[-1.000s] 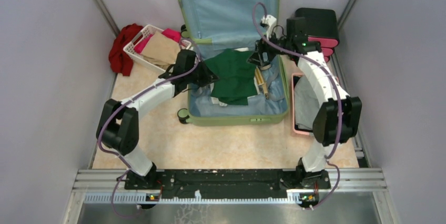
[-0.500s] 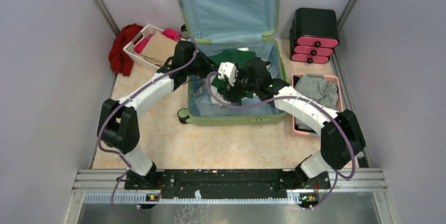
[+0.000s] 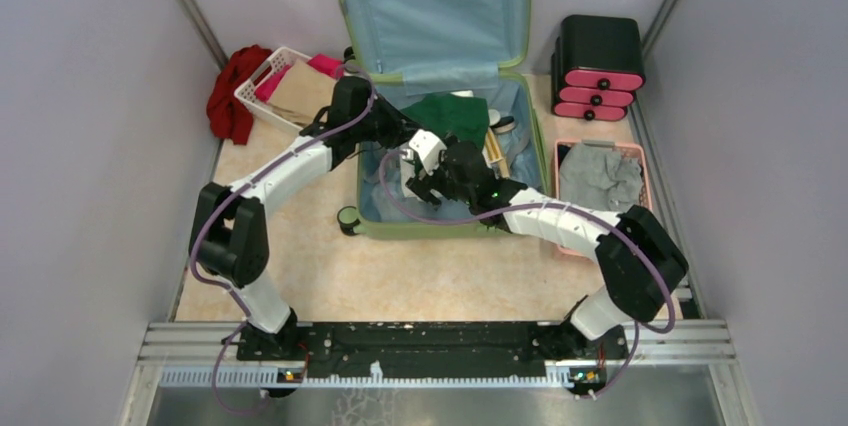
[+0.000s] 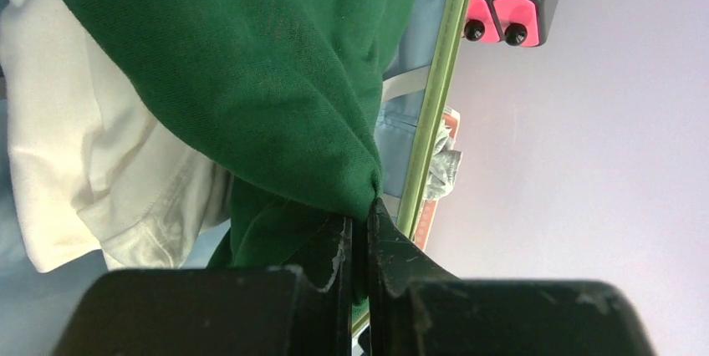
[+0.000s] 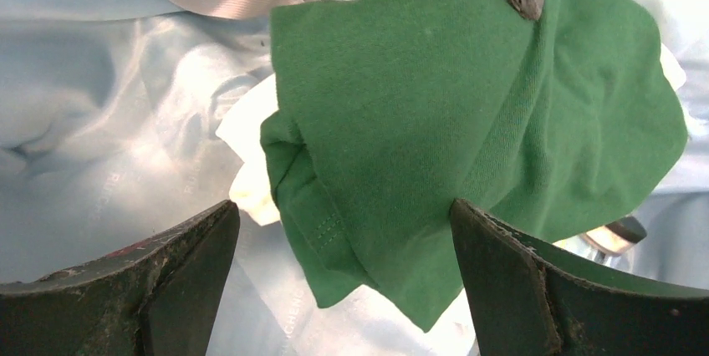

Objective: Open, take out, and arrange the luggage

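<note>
Beige counter (image 3: 300, 276) carries the luggage (image 3: 450, 229), lying open beneath the 2 claws with its lid upright beyond them. Left claw (image 4: 359, 226) is clenched on a green cloth (image 4: 251, 80). Right claw (image 5: 343, 218) is spread wide, the cloth just ahead between its fingers.

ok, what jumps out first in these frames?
The open luggage fills the centre of the top view, its lid standing up at the back. Inside it, the left end effector pinches a bunched green cloth, while the right end effector hangs wide open just over the same cloth. The black-and-pink drawers sit at the right rear.
</note>
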Action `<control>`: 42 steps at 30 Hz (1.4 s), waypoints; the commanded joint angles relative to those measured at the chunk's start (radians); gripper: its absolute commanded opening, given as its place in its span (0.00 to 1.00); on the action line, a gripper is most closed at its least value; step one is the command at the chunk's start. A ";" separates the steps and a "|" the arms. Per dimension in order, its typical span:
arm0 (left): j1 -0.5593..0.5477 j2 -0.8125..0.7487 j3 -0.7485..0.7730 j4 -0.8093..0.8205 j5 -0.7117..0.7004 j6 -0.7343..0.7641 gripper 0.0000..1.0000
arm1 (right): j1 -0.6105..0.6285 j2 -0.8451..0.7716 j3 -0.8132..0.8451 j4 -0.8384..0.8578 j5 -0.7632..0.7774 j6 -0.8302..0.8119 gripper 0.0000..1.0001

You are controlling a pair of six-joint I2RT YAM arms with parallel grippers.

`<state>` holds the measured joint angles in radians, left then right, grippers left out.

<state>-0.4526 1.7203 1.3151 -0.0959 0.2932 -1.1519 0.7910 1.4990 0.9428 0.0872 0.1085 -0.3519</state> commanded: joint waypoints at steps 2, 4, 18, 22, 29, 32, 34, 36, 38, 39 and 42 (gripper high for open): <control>0.002 0.011 0.048 0.053 0.015 -0.043 0.01 | 0.018 0.037 -0.001 0.106 0.089 0.136 0.95; 0.002 0.012 0.049 0.053 0.016 -0.045 0.01 | 0.032 0.065 0.003 0.116 0.125 0.133 0.95; 0.014 0.009 0.022 0.060 0.011 -0.050 0.01 | 0.013 -0.001 -0.025 0.156 0.182 0.023 0.08; 0.021 0.007 -0.014 0.082 0.020 -0.061 0.14 | -0.032 -0.059 0.002 0.082 0.085 -0.011 0.00; 0.029 0.002 -0.122 0.147 0.029 -0.083 0.64 | -0.112 -0.113 0.038 -0.077 -0.080 -0.111 0.00; 0.029 -0.004 -0.173 0.162 0.019 -0.101 0.90 | -0.133 -0.121 0.046 -0.108 -0.105 -0.128 0.00; 0.029 -0.007 -0.197 0.165 0.006 -0.108 0.99 | -0.139 -0.123 0.052 -0.122 -0.135 -0.135 0.00; 0.029 -0.006 -0.214 0.171 -0.015 -0.112 0.99 | -0.143 -0.125 0.061 -0.136 -0.151 -0.143 0.00; 0.029 0.002 -0.217 0.172 -0.035 -0.112 0.99 | -0.145 -0.131 0.067 -0.145 -0.166 -0.152 0.00; 0.031 0.009 -0.216 0.171 -0.044 -0.112 0.99 | -0.147 -0.135 0.073 -0.153 -0.172 -0.157 0.00; 0.036 0.032 -0.201 0.180 -0.064 -0.116 0.99 | -0.154 -0.145 0.093 -0.194 -0.202 -0.177 0.00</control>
<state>-0.4309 1.7271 1.1133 0.0574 0.2867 -1.2453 0.6506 1.4227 0.9562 -0.0776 -0.0235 -0.4953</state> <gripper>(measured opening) 0.988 0.051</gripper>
